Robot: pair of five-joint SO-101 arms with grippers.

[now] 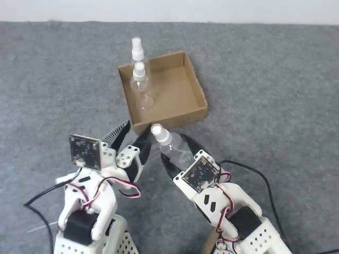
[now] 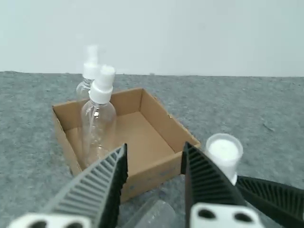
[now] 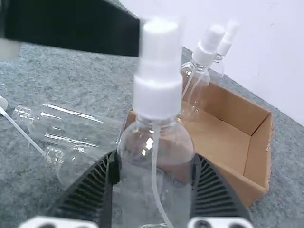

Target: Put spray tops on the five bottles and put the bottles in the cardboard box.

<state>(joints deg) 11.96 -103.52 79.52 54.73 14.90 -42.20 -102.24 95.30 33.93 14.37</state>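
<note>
Pointing its white spray top (image 1: 157, 130) toward the upper left of the high view, the clear spray bottle (image 1: 172, 147) sits just below centre with its long axis tilted along that diagonal, its base toward the lower right. The right gripper (image 3: 153, 165) pinches this bottle around the body, one black finger pressed on each side, and the right arm rises from the lower right corner and leans up and left. The left gripper (image 1: 136, 130) has its two ribbed fingers spread apart with nothing between them. They aim up and right, and the nearer fingertip is just beside the held bottle's spray top. The left arm stands at the lower left, its wrist bent toward the cardboard box (image 1: 195, 84). This box lies open at upper centre on the grey carpet (image 1: 275, 79), near both grippers. Inside it, against the wall on the left of the frame, a capped bottle (image 1: 143, 94) stands upright with its long axis vertical and its top upward. A second capped bottle (image 1: 137, 48) stands upright at the far corner behind the first. Whether it is inside the box or just behind it I cannot tell. At the left of the right wrist view, two uncapped bottles (image 3: 71, 121) (image 3: 78, 159) lie on their sides on the carpet, side by side and roughly parallel, necks toward the left edge, with a thin white tube (image 3: 23, 130) beside the necks.
</note>
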